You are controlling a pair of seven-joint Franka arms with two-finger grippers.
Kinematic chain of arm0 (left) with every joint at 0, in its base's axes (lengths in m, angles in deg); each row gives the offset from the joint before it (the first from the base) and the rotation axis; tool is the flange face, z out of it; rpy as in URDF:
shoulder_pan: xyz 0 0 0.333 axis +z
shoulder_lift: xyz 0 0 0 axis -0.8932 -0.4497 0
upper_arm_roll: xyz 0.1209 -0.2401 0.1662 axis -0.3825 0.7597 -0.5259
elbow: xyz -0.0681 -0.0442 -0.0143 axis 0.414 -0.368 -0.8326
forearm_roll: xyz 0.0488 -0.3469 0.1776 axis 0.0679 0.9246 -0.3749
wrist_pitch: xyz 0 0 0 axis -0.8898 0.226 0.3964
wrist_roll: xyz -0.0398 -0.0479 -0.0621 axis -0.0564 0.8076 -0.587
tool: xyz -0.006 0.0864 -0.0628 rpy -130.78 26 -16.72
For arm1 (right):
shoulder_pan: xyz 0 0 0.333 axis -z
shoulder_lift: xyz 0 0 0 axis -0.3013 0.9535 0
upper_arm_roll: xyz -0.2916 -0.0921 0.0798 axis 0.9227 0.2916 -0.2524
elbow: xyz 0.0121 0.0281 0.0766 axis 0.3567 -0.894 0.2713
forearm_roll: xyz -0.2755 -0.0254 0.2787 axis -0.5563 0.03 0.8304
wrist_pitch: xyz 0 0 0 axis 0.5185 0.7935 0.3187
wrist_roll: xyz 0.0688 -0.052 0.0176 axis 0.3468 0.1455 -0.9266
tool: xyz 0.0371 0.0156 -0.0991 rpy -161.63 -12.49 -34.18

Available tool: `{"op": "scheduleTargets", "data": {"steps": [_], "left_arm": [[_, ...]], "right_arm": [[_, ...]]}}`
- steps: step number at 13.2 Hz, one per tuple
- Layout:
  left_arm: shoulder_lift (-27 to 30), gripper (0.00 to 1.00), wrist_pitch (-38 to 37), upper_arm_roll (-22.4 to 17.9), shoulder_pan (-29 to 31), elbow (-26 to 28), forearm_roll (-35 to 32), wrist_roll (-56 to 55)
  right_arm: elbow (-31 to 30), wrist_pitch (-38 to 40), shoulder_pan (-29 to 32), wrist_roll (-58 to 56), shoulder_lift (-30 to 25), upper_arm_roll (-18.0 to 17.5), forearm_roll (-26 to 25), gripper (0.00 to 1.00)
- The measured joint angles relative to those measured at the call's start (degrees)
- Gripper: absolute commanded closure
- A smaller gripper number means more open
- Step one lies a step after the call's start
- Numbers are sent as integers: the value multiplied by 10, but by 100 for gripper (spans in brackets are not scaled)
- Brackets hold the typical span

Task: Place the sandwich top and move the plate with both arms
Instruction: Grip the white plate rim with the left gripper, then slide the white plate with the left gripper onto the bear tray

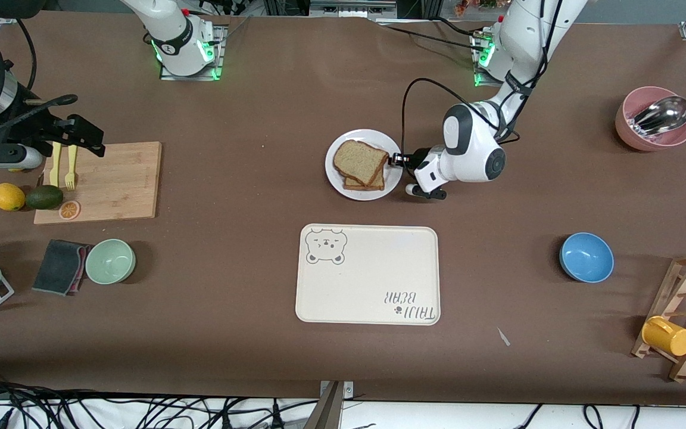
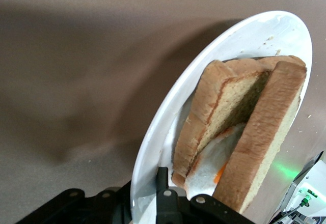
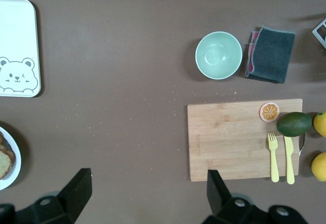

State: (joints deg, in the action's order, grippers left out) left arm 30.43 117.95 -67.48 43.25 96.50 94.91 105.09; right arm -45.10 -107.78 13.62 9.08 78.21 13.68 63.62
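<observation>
White plate (image 1: 339,179), just beyond the bear tray (image 1: 368,274), carries the sandwich top (image 1: 359,161) over the egg slice. My left gripper (image 1: 395,159) pinches its rim; my right gripper (image 3: 147,196) waits spread over the cutting board (image 1: 118,185).

The cream tray (image 1: 368,274), at lower centre of the front view, carries the printed words "TAIJI BEAR" upside down in its lower right corner, with a bear face drawn in its upper left corner. Nothing else is readable.
</observation>
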Motion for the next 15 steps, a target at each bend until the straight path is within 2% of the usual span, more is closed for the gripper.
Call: {"op": "scheduleTargets", "data": {"steps": [5, 8, 15], "left_arm": [[-6, 100, -1, -3, 10, 5, 58, 85], [-7, 100, -1, -3, 12, 5, 70, 95], [-5, 100, -7, -3, 18, 4, 158, 126]], "right_arm": [[1, 0, 0, 0, 0, 0, 0, 0], [1, 0, -4, 0, 0, -1, 0, 0], [1, 7, -26, 1, 0, -2, -14, 0]]}}
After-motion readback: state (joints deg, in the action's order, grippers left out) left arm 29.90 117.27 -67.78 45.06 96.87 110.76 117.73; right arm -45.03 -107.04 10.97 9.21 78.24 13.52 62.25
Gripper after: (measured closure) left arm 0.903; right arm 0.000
